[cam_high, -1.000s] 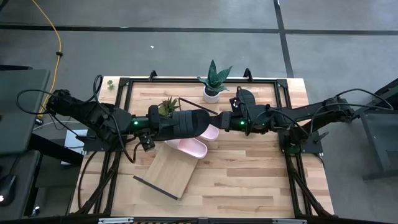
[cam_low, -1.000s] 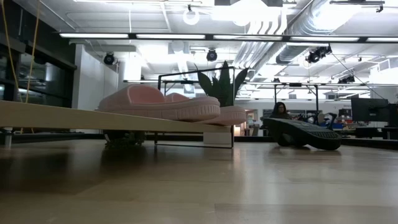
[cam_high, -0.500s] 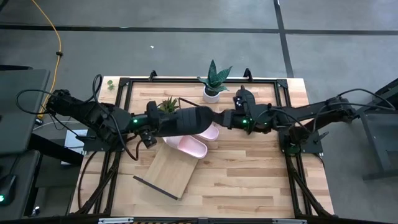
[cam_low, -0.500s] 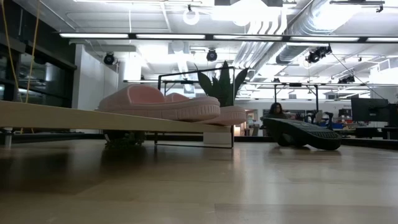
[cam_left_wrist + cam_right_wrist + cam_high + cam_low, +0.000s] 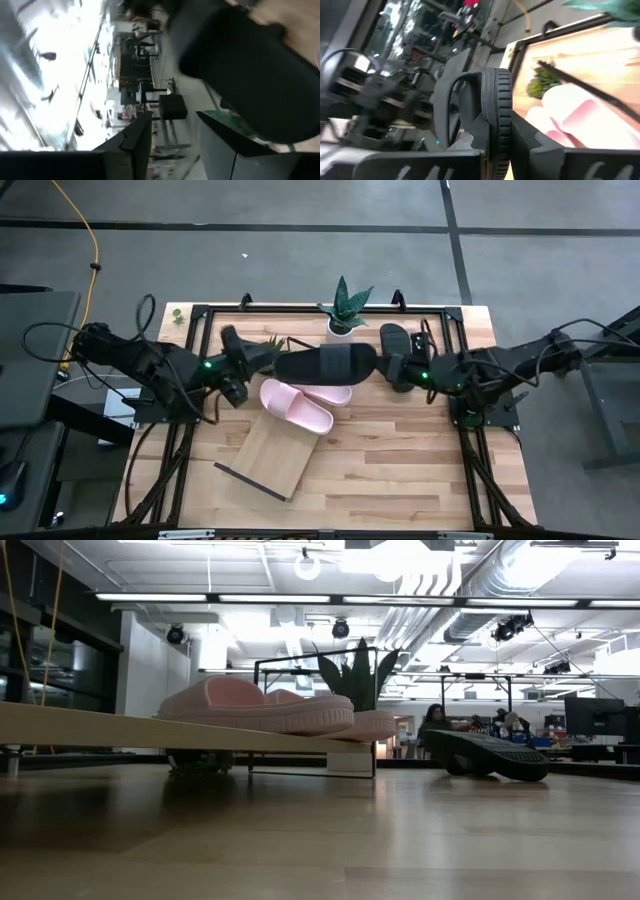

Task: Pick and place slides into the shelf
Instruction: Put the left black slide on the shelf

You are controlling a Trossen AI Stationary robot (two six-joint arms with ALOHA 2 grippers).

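Hanging over the upper middle of the frame, a black slide [image 5: 327, 363] lies lengthwise between my two arms, above the far end of the shelf [image 5: 268, 455]. The right gripper [image 5: 388, 367], just right of centre, is pinching the slide by its right-hand end; the right wrist view shows the sole edge-on [image 5: 495, 115], pressed between that arm's fingers. The left gripper [image 5: 252, 358], left of centre, has its fingers spread with nothing between them, apart from the slide's other end, which looms dark ahead of it in the left wrist view.

The shelf runs on a slant from the lower left of the table [image 5: 400, 470] up toward the centre. Two pink slides [image 5: 297, 406] already rest on its upper part, one [image 5: 335, 394] partly beneath the black one. The second black slide [image 5: 394, 337] sits on the tabletop near the right arm, upper right of centre.

As I judge it, the step is setting this black slide on the board with one arm alone. To do it well I would carry it toward the bare lower stretch of the board, keep the sole level, lower until it touches wood and only then release, while keeping the left arm clear of the small plant [image 5: 270, 342] and the potted plant [image 5: 343, 308] behind.
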